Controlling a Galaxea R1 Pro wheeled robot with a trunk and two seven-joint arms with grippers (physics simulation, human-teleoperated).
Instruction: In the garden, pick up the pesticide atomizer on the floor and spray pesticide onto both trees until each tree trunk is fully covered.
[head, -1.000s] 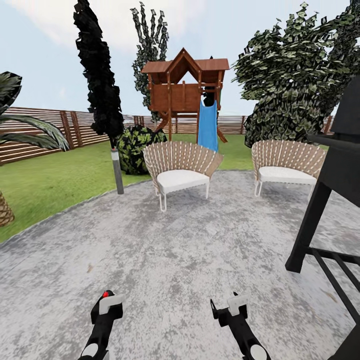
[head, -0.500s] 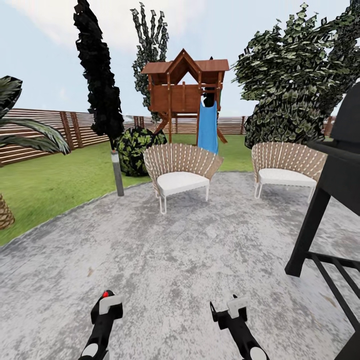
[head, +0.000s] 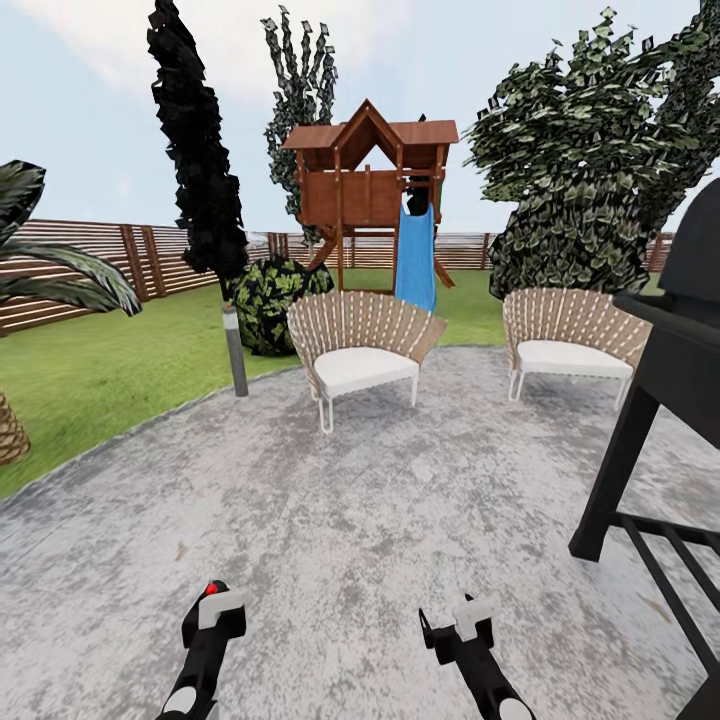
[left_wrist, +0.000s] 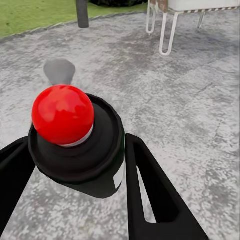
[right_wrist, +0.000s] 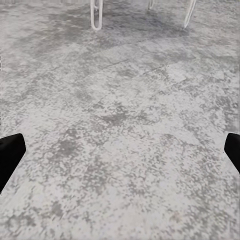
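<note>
1. Red-topped, dark-bodied pesticide atomizer (left_wrist: 75, 142): we hold it clamped between the black fingers (left_wrist: 150, 195) of our left gripper (head: 212, 607), above the floor (head: 360, 500); its red cap shows at that gripper's tip in the head view.
2. Right gripper (head: 458, 628): we carry nothing in it; its fingertips (right_wrist: 10, 152) stand wide apart at opposite edges of the right wrist view, paving between them.
3. Mottled grey-and-white stone paving: it spreads ahead of us to the green lawn (head: 110, 360).
4. Two slatted chairs (head: 362, 345) with white cushions: at the paving's far edge.
5. Black grill (head: 665, 400): at our right.
6. Beyond: a short grey post (head: 235, 350), a dark conifer (head: 200, 150), a wooden playset (head: 370, 180) with a blue slide, and a slatted wooden fence (head: 80, 265).
</note>
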